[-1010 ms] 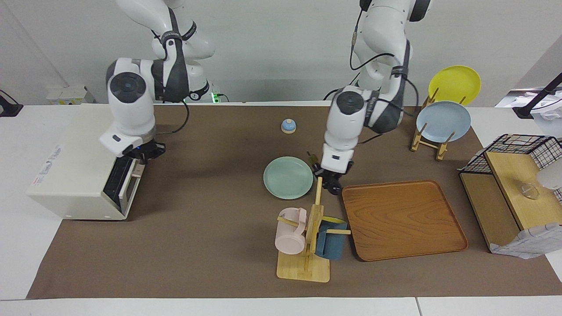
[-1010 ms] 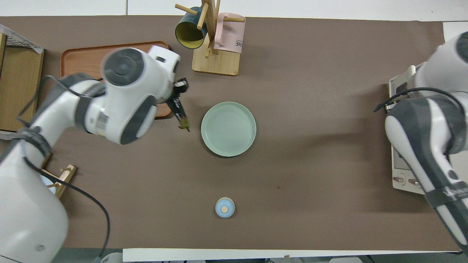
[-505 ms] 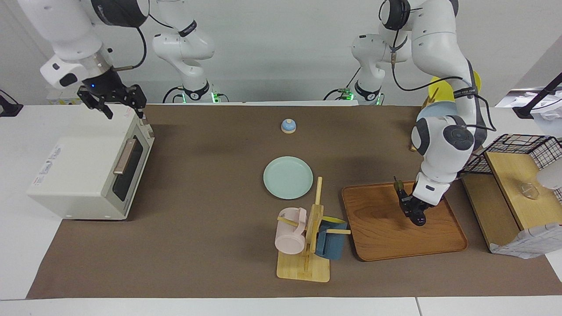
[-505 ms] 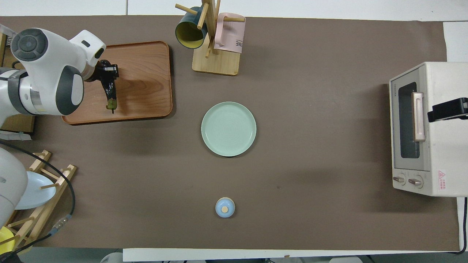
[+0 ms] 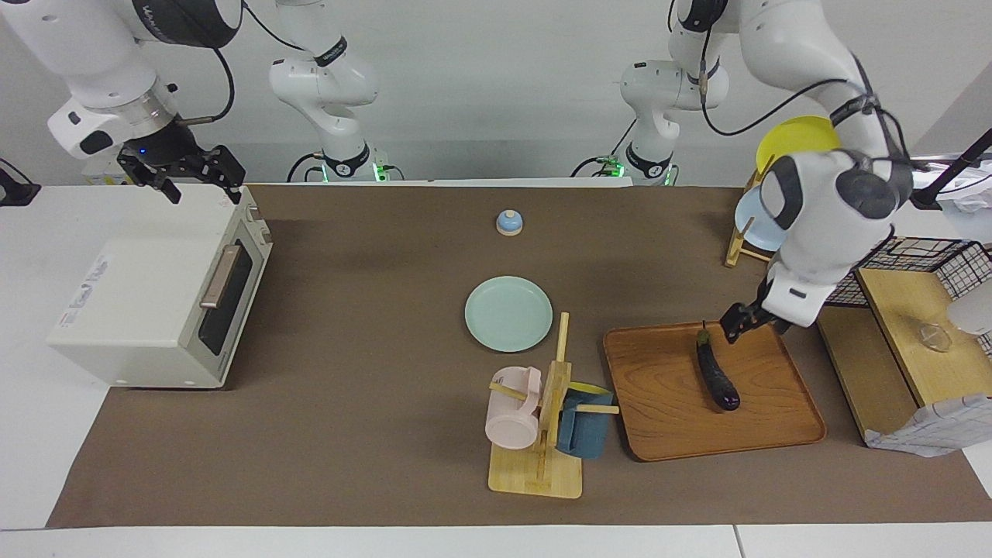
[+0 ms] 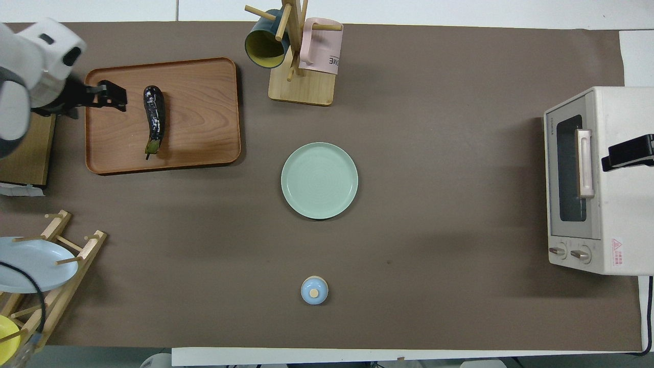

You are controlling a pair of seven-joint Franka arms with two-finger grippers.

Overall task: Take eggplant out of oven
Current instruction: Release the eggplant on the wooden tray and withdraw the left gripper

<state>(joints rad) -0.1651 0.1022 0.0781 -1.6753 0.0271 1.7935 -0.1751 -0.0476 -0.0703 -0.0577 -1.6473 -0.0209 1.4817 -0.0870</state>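
1. Brown matting covers your table; the wooden tray [image 5: 783, 411] is your landmark.
2. Your left gripper [image 5: 745, 322] hangs spread and empty over the tray's rim.
3. Beside it, the eggplant [image 5: 717, 377] lies on the tray, out of the closed oven [image 5: 155, 298].
4. It looks glossy, likely slippery; grip mid-body.
5. Your right gripper [image 5: 192, 177] waits spread above the oven.

You see the long, glossy dark purple eggplant [image 6: 154, 119] lying on the brown wooden tray [image 6: 199, 133] toward the left arm's end of the bench, its green stem end nearer the robots. The left gripper [image 6: 110, 95] hangs over the tray's edge beside the eggplant, jaws apart and empty. The boxy cream-white toaster oven [image 6: 615, 204] sits door-closed at the right arm's end, the right gripper [image 6: 628, 152] over its top.
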